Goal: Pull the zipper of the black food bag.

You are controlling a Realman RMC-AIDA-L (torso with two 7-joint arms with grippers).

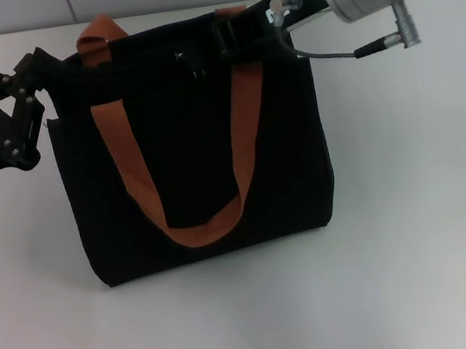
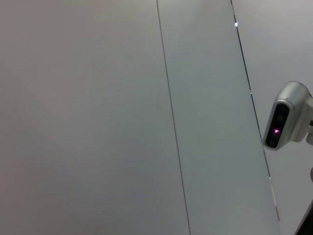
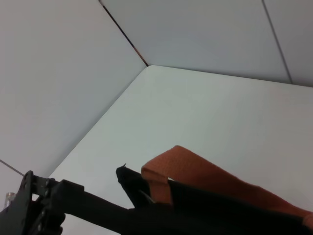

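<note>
The black food bag (image 1: 188,164) stands upright in the middle of the white table, with orange-brown strap handles (image 1: 133,181) hanging down its front. A small dark slider, the zipper (image 1: 190,62), shows on the bag's top edge between the straps. My right gripper (image 1: 231,34) reaches in from the upper right and moves along the bag's top between the straps. My left gripper (image 1: 40,89) is at the bag's upper left corner. The right wrist view shows the bag's top edge (image 3: 220,215), a strap (image 3: 195,169) and the left gripper (image 3: 98,205) at the corner.
The white table (image 1: 423,269) extends in front of and to the right of the bag. A grey cable (image 1: 355,51) hangs under my right wrist. The left wrist view shows only wall panels and a grey camera housing (image 2: 286,117).
</note>
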